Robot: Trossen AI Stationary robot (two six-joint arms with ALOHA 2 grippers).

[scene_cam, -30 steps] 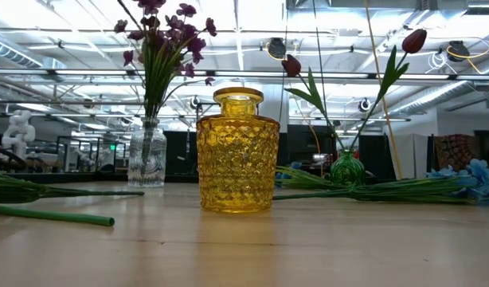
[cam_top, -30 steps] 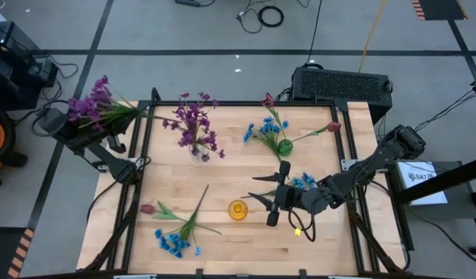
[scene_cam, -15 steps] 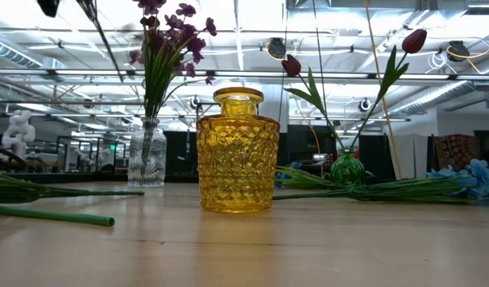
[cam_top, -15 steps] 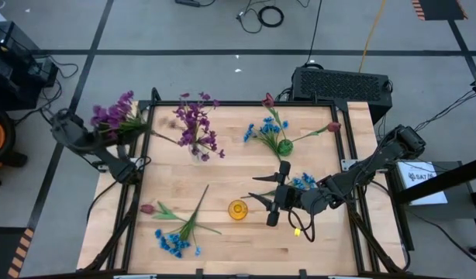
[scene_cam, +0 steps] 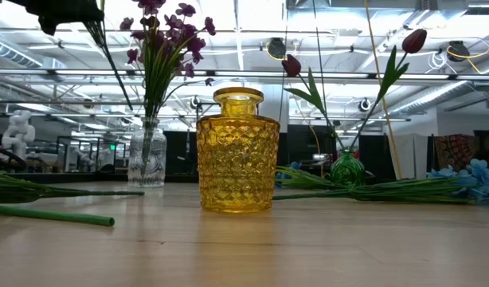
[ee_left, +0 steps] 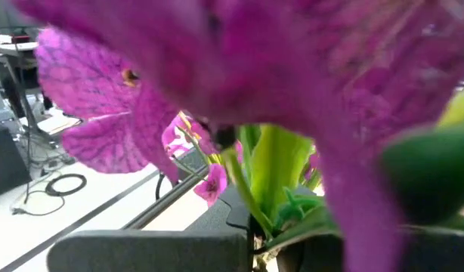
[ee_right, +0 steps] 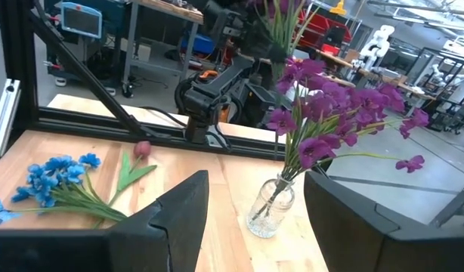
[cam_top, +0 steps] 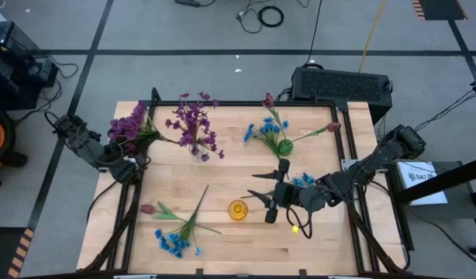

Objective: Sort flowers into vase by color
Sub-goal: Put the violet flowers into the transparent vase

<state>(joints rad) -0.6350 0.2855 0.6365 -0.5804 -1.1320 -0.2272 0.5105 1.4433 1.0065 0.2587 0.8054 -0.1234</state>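
My left gripper (cam_top: 129, 144) hangs at the table's far left corner, shut on a purple flower sprig (cam_top: 131, 122). The sprig's blossoms fill the left wrist view (ee_left: 292, 68). Its stem (cam_top: 164, 138) reaches toward the clear glass vase (cam_top: 198, 153), which holds more purple flowers. A green vase (cam_top: 285, 146) holds red tulips. The yellow vase (cam_top: 237, 209) stands with nothing in it. My right gripper (cam_top: 263, 197) hovers open just right of the yellow vase, with nothing between its fingers (ee_right: 175, 219). My left gripper pinches the purple sprig's green stems (ee_left: 251, 208) between its two fingers, close under the blossoms. It comes nearly level from the table's left side. The sprig is lifted clear, and its stem (scene_cam: 109, 60) slants down toward the clear vase.
A red tulip (cam_top: 148, 208) and blue flowers (cam_top: 172, 242) lie on the table's near left, their stems toward the middle. More blue flowers (cam_top: 303, 181) lie by my right arm. A black frame rail (cam_top: 137, 178) runs along the table's left edge.
My left gripper has come down and moved toward the table's right and near side, toward the clear vase, carrying the purple sprig. The blossoms have come in from outside the table's left edge to over its far left corner. The stem tip is now close to the clear vase.
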